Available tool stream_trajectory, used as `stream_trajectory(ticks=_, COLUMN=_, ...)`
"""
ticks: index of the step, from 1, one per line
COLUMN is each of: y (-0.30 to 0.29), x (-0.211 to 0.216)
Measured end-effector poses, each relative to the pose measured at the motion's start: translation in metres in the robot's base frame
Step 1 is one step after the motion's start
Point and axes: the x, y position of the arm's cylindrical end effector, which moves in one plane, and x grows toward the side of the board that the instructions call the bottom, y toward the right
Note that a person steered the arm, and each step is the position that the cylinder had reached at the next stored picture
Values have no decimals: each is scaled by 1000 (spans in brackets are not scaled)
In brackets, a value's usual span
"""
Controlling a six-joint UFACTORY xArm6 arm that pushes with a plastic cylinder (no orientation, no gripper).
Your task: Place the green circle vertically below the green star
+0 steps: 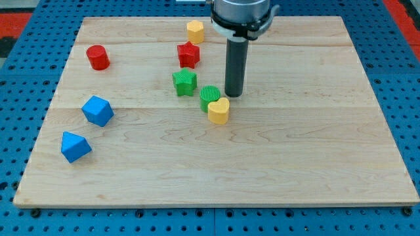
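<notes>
Camera view, the only one. A wooden board lies on a blue perforated table. Eight blocks sit on the board: two green, two red, two yellow, and two blue makes eight in all, counted again below.

Green, two: the green star and the green circle. The circle lies at about four o'clock from the star, just beside it but with a sliver of board between them, so it sits lower and toward the view's right, not straight below.

Yellow, two: a yellow heart at about five o'clock from the green circle and touching it, and a yellow hexagon near the board's top edge.

Red, two: a red star at twelve o'clock from the green star, near it, and a red cylinder well apart at the view's left.

Blue, two: a blue cube and, at about seven o'clock from it, a second blue block, angular, its exact shape hard to tell.

The arm carries no jaws, so there is nothing to open or close; it ends in a dark rod. My tip rests on the board at three o'clock from the green circle, just beside it; whether it touches the circle I cannot tell. It stands at about one o'clock from the yellow heart, close by.
</notes>
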Motion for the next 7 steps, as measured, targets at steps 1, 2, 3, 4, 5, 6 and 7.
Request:
stream_trajectory(ticks=1, y=-25, x=15)
stream_trajectory(ticks=2, y=-52, x=18)
stream_trajectory(ticks=3, y=-42, x=20)
stream_trajectory(ticks=4, y=-24, x=52)
stream_trajectory(ticks=5, y=-40, x=52)
stream_trajectory(ticks=6, y=-49, x=44)
stream_trajectory(ticks=7, y=-52, x=44)
